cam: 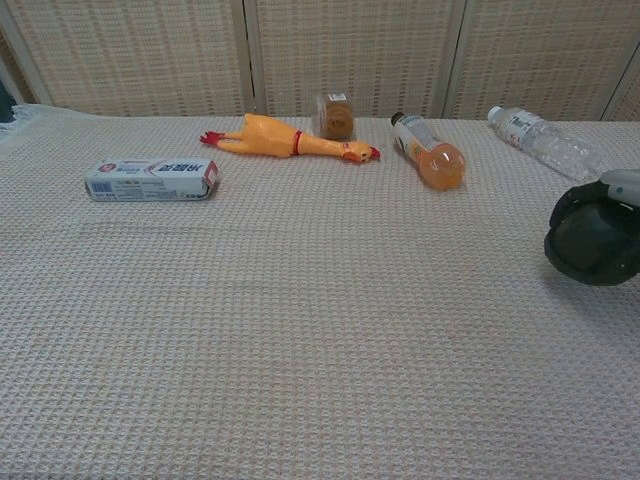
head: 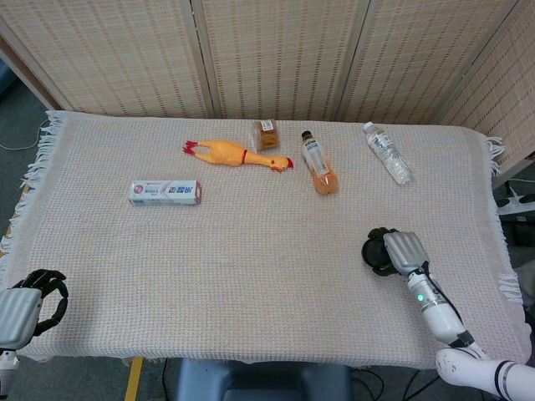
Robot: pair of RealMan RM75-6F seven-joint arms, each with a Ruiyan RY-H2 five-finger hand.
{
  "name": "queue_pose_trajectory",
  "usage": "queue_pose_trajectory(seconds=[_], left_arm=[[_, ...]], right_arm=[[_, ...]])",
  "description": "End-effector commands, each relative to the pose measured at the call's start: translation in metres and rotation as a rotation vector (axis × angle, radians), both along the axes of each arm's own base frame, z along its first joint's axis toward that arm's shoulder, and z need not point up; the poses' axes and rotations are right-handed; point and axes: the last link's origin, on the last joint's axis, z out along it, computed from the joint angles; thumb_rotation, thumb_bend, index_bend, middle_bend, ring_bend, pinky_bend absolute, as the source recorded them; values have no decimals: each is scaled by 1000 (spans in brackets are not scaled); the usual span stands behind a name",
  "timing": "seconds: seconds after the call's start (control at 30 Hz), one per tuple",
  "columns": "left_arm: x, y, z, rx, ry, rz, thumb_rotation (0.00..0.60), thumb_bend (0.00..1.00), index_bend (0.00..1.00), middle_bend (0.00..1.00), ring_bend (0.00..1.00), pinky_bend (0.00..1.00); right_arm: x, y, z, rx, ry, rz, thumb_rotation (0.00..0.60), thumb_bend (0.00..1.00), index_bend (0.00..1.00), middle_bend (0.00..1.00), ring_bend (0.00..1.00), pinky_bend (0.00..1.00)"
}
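Both hands curled closed, a dark round bowl held in the right, nothing in the left.
The right hand [head: 386, 251] is seen low near the table's [head: 251, 276] right edge, the clear bottle nearest; the left hand [head: 32, 297] at its front-left corner.

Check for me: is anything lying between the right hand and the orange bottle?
Nothing visible does. The right hand is over bare cloth near the right edge, fingers curled, holding a dark round bowl. The orange bottle lies farther back and to its left, with only cloth between. The clear bottle lies off to the right of that line.
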Motion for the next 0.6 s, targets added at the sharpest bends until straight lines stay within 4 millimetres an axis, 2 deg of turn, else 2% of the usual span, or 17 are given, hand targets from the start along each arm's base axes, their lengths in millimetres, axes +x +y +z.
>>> queue_pose_trajectory(seconds=[0.03, 0.17, 0.33, 0.6], left_arm=[[0, 0, 1, 3, -1, -2, 600, 448, 601, 350, 267, 492], [0, 0, 1, 3, -2, 0, 600, 448, 603, 350, 268, 492], [0, 0, 1, 3, -2, -2, 600, 446, 604, 351, 267, 492], [1, -1, 1, 5, -4, -2, 600, 448, 604, 351, 268, 492]], right_arm=[[5, -2, -4, 24, 13, 3, 600, 136, 635, 530, 589, 742], [2, -2, -7, 35, 37, -1, 600, 136, 612, 511, 541, 717], [-4, -1, -10, 74, 76, -24, 600, 136, 537, 288, 273, 476], [-3, 0, -12, 65, 81, -5, 600, 136, 441, 138, 106, 302]])
